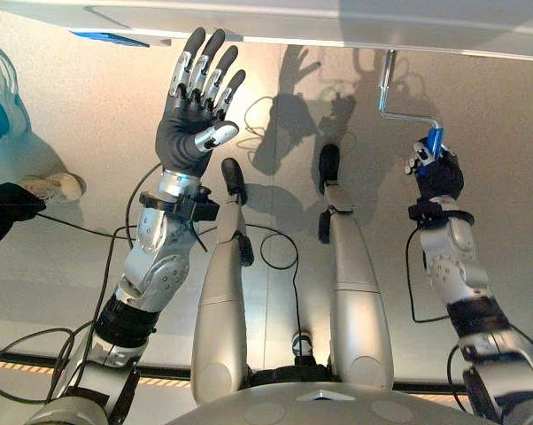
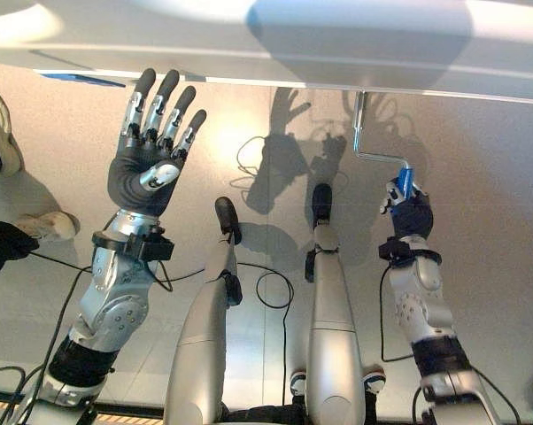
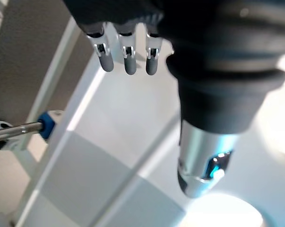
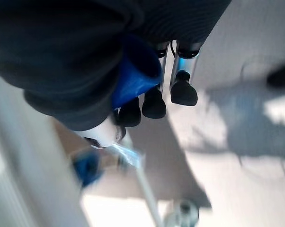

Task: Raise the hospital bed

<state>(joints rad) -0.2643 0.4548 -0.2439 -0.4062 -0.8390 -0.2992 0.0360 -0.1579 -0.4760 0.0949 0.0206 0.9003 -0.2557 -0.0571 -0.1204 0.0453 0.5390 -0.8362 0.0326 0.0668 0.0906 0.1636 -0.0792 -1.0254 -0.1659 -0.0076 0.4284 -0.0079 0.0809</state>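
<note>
The white hospital bed frame (image 1: 337,22) runs along the far edge of the eye views. From its underside hangs a silver crank (image 1: 390,84) with a blue handle (image 1: 434,142). My right hand (image 1: 436,173) is shut on that blue handle (image 4: 133,80), fingers curled round it. My left hand (image 1: 196,97) is raised, fingers straight and spread, palm toward the bed's edge with nothing in it. In the left wrist view its fingers (image 3: 128,52) hang above the white bed rail (image 3: 109,156).
A person's shoes (image 1: 54,186) and dark trouser leg (image 1: 5,208) stand on the floor at the left. A blue part sticks out from under the bed frame, left of my left hand's fingertips. A second crank's blue end (image 3: 47,125) pokes from the bed frame.
</note>
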